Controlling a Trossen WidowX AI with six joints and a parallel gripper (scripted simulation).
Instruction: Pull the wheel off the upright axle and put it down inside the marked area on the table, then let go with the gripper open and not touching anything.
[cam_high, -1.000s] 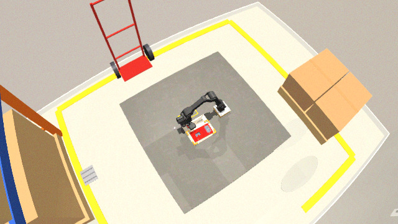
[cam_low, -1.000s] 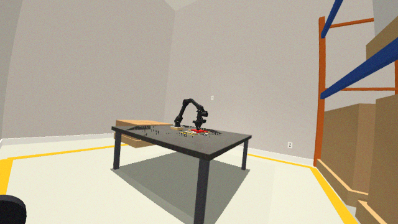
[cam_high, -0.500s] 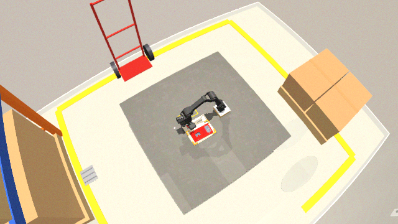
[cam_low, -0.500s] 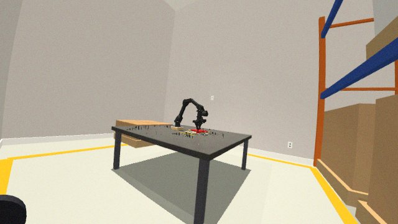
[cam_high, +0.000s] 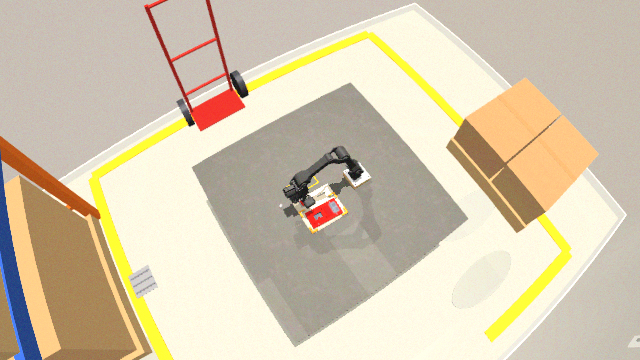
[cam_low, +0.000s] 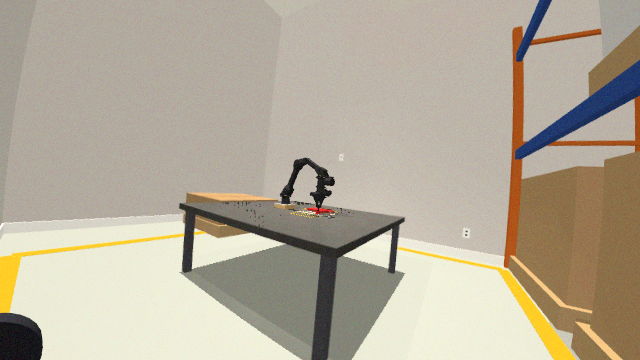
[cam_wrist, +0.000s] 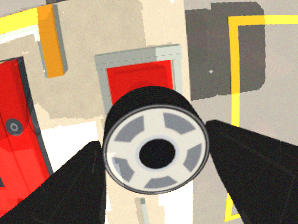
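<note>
While the gripper (cam_wrist: 156, 156) is pinching the wheel (cam_wrist: 156, 151) by its black rim, one finger (cam_wrist: 56, 205) is pressing on its left side and the other on its right, with the grey hub and dark centre hole facing the wrist camera. Below the wheel, a red pad (cam_wrist: 140, 80) in a grey frame is lying on a cream board (cam_wrist: 160, 16), and a yellow outline (cam_wrist: 234, 63) is running along the table (cam_low: 345, 230) to the right.
</note>
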